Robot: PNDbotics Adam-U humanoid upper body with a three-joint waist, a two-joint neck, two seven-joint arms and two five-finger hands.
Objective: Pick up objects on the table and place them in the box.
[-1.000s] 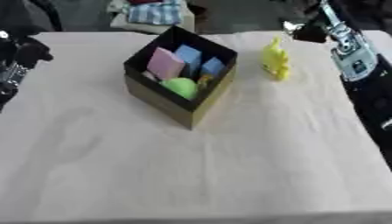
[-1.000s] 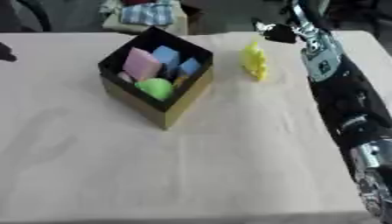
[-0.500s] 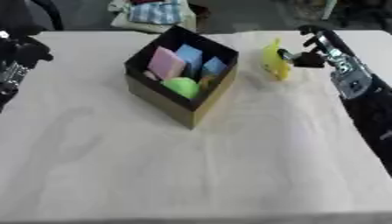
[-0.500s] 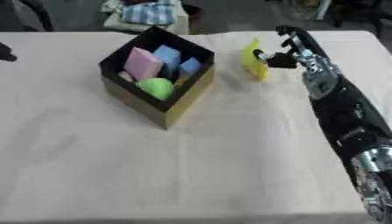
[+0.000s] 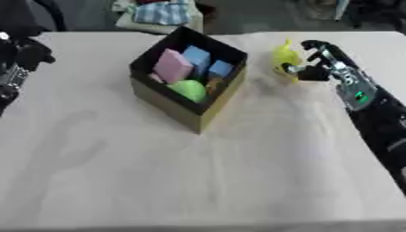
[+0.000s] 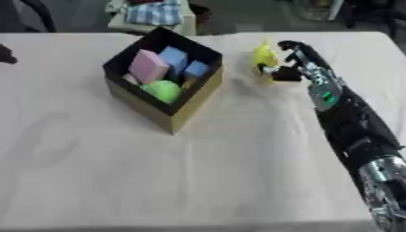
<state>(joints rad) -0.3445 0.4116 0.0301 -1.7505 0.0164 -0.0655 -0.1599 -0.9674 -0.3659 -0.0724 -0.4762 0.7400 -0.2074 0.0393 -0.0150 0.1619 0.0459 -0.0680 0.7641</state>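
Right hand (image 5: 317, 63): fingers spread open at yellow toy (image 5: 285, 56), near the table's (image 5: 198, 181) far right edge.
Box (image 5: 189, 81): holds pink, blue, green pieces.
Left hand (image 5: 20, 54): left edge, grip unclear.

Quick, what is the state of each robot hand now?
Left robot hand: at the left edge, holding nothing; fingers cannot be told.
Right robot hand: fingers spread open at the yellow toy.
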